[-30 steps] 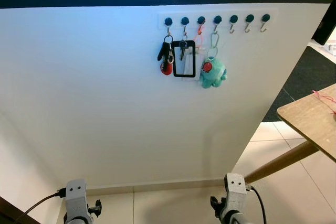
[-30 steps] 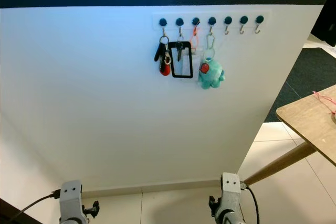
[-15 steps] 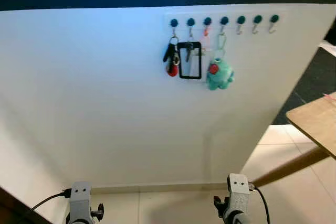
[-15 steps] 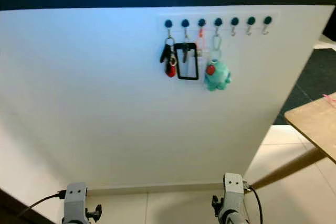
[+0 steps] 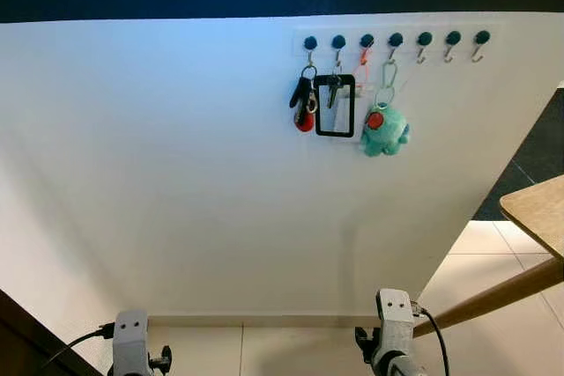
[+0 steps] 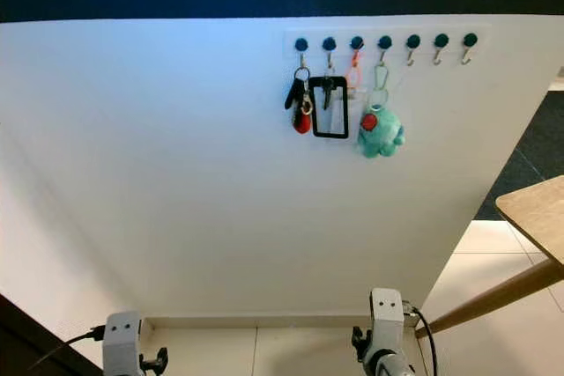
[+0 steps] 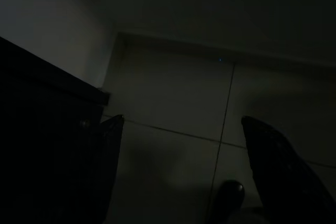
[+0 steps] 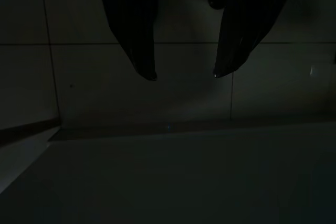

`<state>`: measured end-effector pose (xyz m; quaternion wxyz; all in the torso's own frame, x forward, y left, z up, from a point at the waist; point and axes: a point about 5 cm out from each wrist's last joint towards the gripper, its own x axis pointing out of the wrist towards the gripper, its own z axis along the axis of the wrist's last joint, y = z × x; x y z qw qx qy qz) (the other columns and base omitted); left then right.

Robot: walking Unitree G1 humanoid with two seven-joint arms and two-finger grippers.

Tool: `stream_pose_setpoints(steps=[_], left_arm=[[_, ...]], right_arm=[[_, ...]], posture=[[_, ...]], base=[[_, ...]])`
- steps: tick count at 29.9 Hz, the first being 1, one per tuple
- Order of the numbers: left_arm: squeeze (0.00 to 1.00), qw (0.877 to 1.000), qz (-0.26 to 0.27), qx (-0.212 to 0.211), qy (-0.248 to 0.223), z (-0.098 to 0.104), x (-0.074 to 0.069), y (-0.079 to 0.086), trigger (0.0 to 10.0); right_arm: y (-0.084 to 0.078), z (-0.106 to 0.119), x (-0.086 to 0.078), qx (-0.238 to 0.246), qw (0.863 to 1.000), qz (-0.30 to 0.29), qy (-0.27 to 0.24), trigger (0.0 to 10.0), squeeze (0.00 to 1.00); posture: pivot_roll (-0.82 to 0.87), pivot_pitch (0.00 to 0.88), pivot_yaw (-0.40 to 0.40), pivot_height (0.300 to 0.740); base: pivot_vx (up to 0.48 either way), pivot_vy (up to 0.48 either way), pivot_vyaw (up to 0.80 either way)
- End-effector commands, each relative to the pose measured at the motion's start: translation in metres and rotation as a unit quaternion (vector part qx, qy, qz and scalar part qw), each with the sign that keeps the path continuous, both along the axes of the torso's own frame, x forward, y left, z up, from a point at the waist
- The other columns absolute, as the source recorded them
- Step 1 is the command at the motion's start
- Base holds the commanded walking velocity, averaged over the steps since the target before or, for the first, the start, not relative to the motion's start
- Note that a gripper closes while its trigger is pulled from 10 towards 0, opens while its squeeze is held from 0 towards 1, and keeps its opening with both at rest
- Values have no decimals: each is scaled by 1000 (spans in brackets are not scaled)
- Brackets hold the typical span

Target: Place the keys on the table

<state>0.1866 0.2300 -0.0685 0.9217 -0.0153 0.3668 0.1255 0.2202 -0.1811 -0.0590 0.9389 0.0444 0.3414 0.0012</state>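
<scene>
Nearest the camera, both silver arms hang low over the tiled floor at the foot of the white wall, the left arm well to the left of the hook rail and the right arm almost directly below it. In the dark left wrist view the left gripper shows its two black fingers spread wide apart over the floor tiles with nothing between them, a dark piece of furniture beside them. In the right wrist view the right gripper points at the skirting where floor meets wall — its fingers are parted by a clear gap and hold nothing. Off to the right of the rail and much lower, the corner of a wooden table juts into view, a slanted wooden leg running down from it toward the right arm. Farther back, high on the wall, the hook rail carries a row of seven dark-knobbed hooks. The keys hang from the leftmost hook — a dark fob with a red tag, apart from both grippers. Just right of them hangs a black rectangular frame with a small key at its top, then a pink loop, then a teal plush toy on a metal clip. The three rightmost hooks are bare.
</scene>
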Motion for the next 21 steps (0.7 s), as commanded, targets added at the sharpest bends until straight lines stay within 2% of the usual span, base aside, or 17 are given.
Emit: stream_pose_setpoints(steps=[1, 7, 10, 21], left_arm=[[0, 1000, 14, 0, -3, 1, 2, 0, 10000], [0, 1000, 29, 11, 3, 3, 5, 5, 10000], [0, 998, 55, 16, 12, 2, 4, 8, 10000], [0, 997, 81, 18, -3, 6, 9, 9, 10000]], right_arm=[[4, -1, -1, 3, 1000, 5, -1, 10000, 0], [4, 0, 0, 3, 1000, 7, -3, 10000, 0], [4, 0, 0, 2, 1000, 8, -4, 10000, 0], [4, 1, 2, 0, 1000, 11, -7, 10000, 0]], posture=[[38, 18, 6, 740], [37, 20, 8, 740], [36, 24, 8, 740], [34, 30, 7, 740]], base=[[0, -480, 0], [0, -480, 0], [0, 0, 0], [0, 0, 0]])
